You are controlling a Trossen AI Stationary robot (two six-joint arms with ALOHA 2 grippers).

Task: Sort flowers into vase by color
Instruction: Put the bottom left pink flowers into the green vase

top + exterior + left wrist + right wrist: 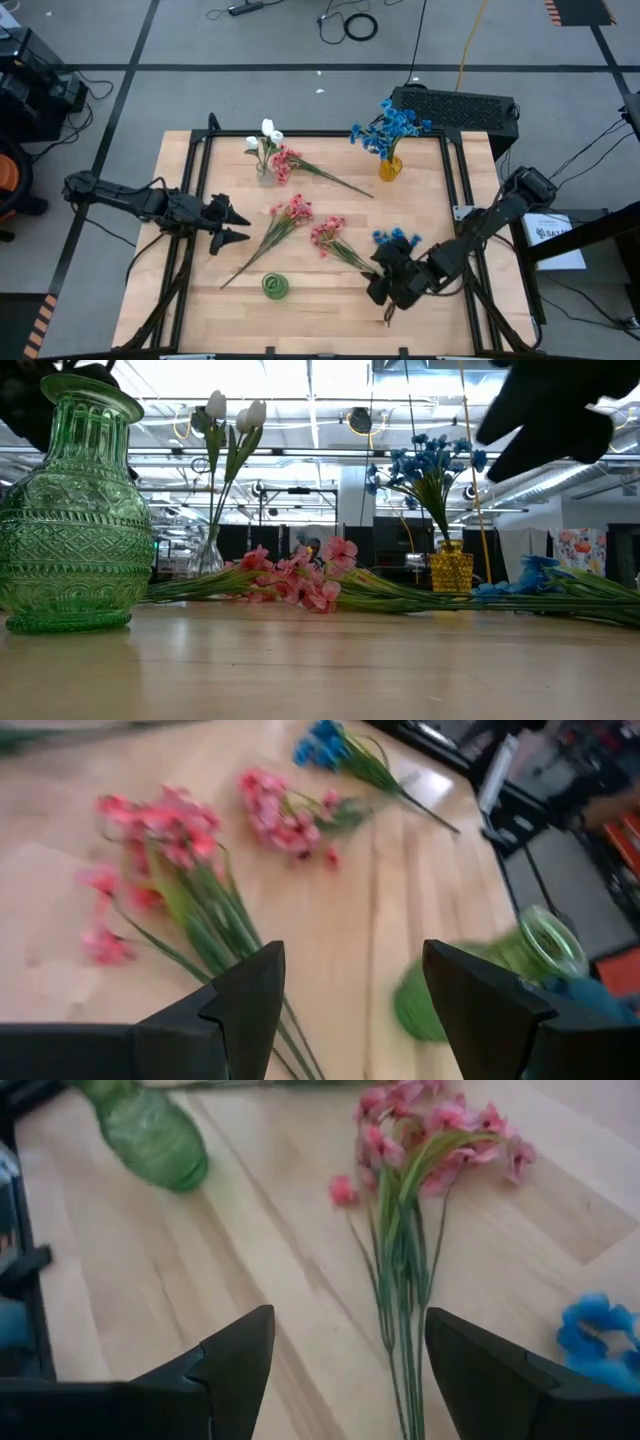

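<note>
Flowers lie loose mid-surface (pixel 180 300): pink sprigs (pixel 292 212) and one blue sprig (pixel 396 238). A green vase (pixel 275 286) stands near the front edge. Left end effector (pixel 238 223) hovers beside the pinks, jaws spread, holding nothing; right end effector (pixel 378 282) hangs over the stems, wide open, empty.

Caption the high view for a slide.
Both open hands, left and right, hover over loose pink flowers near the empty green vase.

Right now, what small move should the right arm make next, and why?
Probably lower the right gripper onto the stems of the pink sprig that lies just ahead of it. Its fingers are open and hold nothing, and the green vase stands without flowers.
</note>
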